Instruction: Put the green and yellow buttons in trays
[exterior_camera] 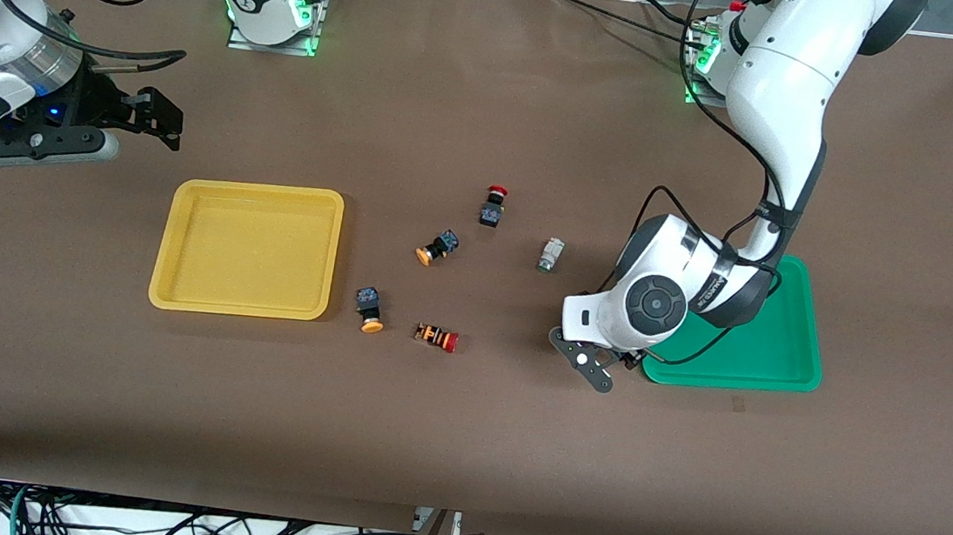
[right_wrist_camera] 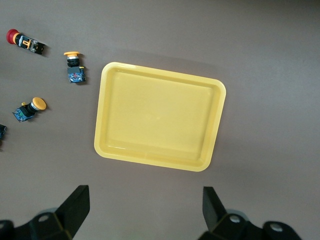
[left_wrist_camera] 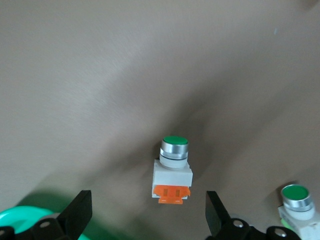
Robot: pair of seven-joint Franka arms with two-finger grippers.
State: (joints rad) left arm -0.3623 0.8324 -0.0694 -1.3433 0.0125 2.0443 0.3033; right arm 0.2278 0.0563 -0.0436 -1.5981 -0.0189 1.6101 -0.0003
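Your left hand (exterior_camera: 598, 362) hangs low over the brown surface (exterior_camera: 460, 441) just beside the green tray (exterior_camera: 770, 353), its arm bent down steeply and its fingers (left_wrist_camera: 80, 215) spread wide. In the left wrist view a green-capped button (left_wrist_camera: 172, 170) lies between those fingers, untouched, and a second green-capped button (left_wrist_camera: 296, 200) lies near it. Your right hand (exterior_camera: 154, 118) waits above the surface near the empty yellow tray (exterior_camera: 246, 250), fingers wide apart, while both orange-capped buttons (exterior_camera: 369, 308) (exterior_camera: 436, 247) lie between the trays.
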